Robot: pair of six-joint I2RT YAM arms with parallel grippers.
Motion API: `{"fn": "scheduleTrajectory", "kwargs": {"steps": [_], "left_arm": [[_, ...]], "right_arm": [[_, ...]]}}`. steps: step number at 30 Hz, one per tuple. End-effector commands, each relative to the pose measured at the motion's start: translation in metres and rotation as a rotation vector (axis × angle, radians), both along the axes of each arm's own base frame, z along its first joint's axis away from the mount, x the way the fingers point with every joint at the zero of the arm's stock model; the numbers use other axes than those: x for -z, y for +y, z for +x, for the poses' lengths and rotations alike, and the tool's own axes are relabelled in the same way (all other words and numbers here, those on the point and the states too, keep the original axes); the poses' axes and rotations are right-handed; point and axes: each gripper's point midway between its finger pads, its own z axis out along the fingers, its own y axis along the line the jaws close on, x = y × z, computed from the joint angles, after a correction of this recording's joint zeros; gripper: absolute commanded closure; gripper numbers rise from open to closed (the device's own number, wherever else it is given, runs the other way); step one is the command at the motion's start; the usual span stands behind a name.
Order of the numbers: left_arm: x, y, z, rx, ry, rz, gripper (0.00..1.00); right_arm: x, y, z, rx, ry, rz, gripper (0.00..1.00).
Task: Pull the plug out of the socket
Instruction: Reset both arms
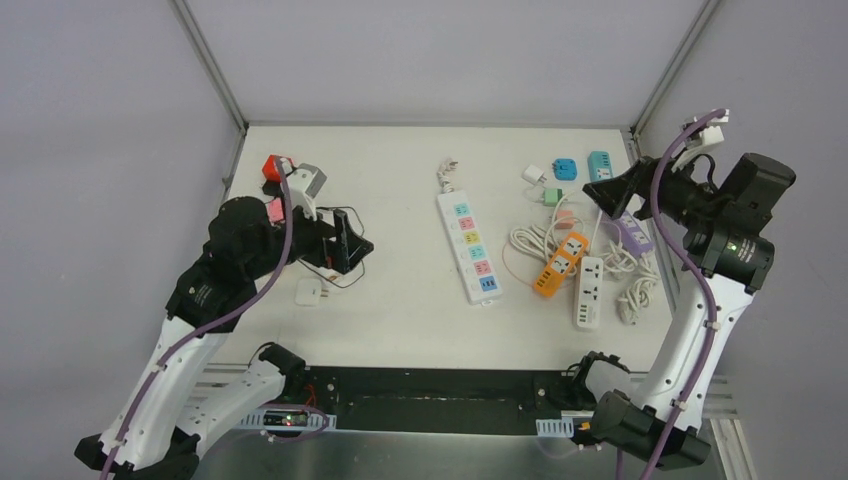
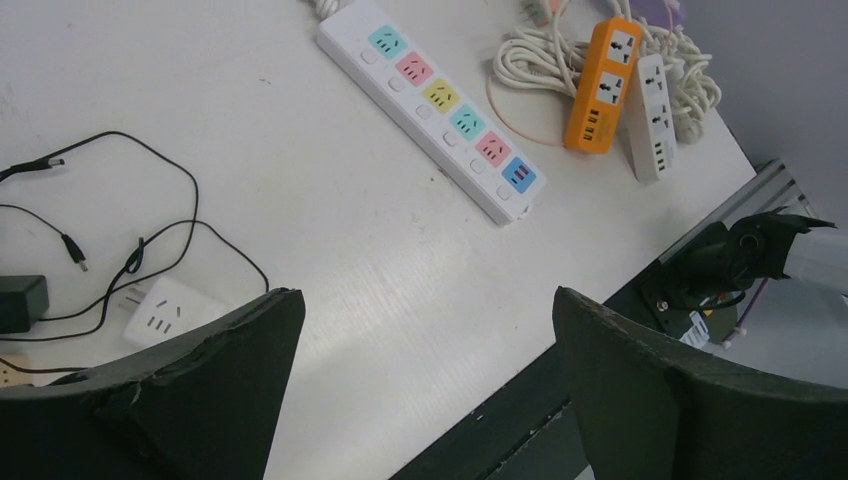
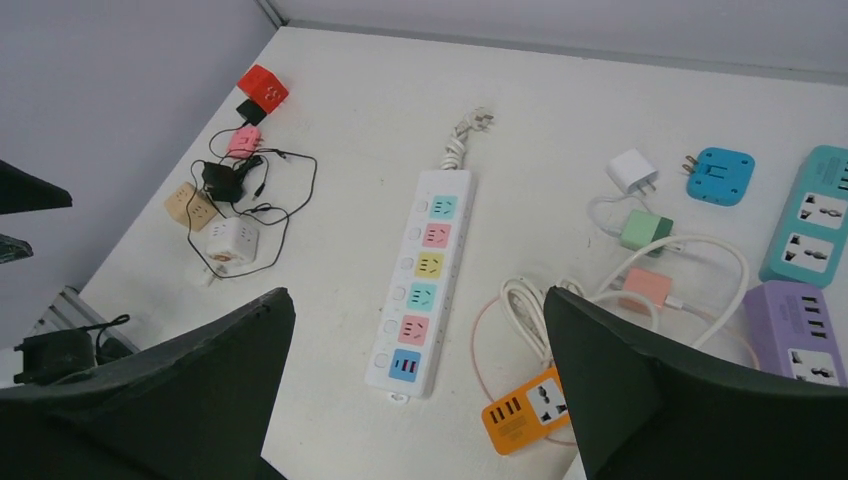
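Up top: left gripper (image 1: 345, 245) hangs wide over the cube sockets (image 1: 308, 292), likely lining up; right gripper (image 1: 607, 190) wide too, off at the table's (image 1: 400, 320) right edge. Left wrist: smooth white plastic strip (image 2: 430, 105), coloured outlets all bare. Right wrist: boxy black plug (image 3: 222, 180) among those cubes, seated or loose, can't tell.

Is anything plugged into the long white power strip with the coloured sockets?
No, every coloured socket on the power strip is bare in the right wrist view.
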Motion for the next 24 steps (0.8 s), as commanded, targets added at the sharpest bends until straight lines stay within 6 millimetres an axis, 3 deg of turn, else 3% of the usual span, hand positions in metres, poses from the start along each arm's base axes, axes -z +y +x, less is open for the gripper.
{"fn": "scheduleTrajectory", "kwargs": {"steps": [1,7,12,16,18,20,24], "left_arm": [[-0.027,0.004,0.000,-0.032,-0.104,-0.087,0.01],[-0.033,0.003,0.000,-0.035,-0.118,-0.123,0.01],[-0.030,0.003,0.002,-0.027,-0.150,-0.105,0.01],[-0.020,0.006,0.006,-0.036,-0.178,-0.072,0.01],[-0.015,0.007,0.008,-0.043,-0.179,-0.062,0.01],[-0.009,0.004,0.009,-0.033,-0.174,-0.061,0.01],[0.004,0.001,0.011,-0.015,-0.156,-0.042,0.01]], "right_arm": [[-0.022,0.003,0.002,0.022,-0.013,0.123,0.00],[-0.031,-0.003,0.008,0.074,0.005,0.176,0.00],[-0.027,-0.009,0.009,0.093,0.013,0.189,0.00],[-0.031,-0.027,0.020,0.149,0.016,0.303,0.00],[-0.031,-0.049,0.031,0.193,-0.054,0.278,0.00],[-0.034,-0.050,0.028,0.172,-0.010,0.409,0.00],[-0.028,-0.072,0.032,0.257,-0.026,0.410,0.00]]}}
